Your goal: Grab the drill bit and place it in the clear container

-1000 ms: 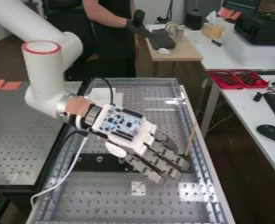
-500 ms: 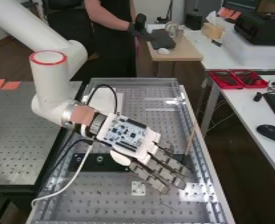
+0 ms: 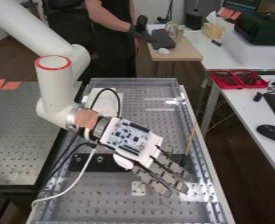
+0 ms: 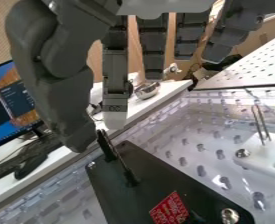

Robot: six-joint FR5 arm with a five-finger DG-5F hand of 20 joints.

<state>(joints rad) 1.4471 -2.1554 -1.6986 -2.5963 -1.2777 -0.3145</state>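
Shifted nearer and slightly right since the earlier frame, above the perforated bench [image 3: 94, 202]: the white arm [image 3: 53, 87] and its hand [image 3: 131, 139], fingers extended, released. Below, a black plate [image 4: 154, 182]; at it, near the fingertips, a slim dark rod [image 4: 118, 159], apparently the drill bit.

Perforated benchtop [image 3: 101, 192]: glare is streaking near the right edge
Silver knob [image 4: 230, 216]: glinting brightly
Floor [image 3: 221, 155]: lying dim
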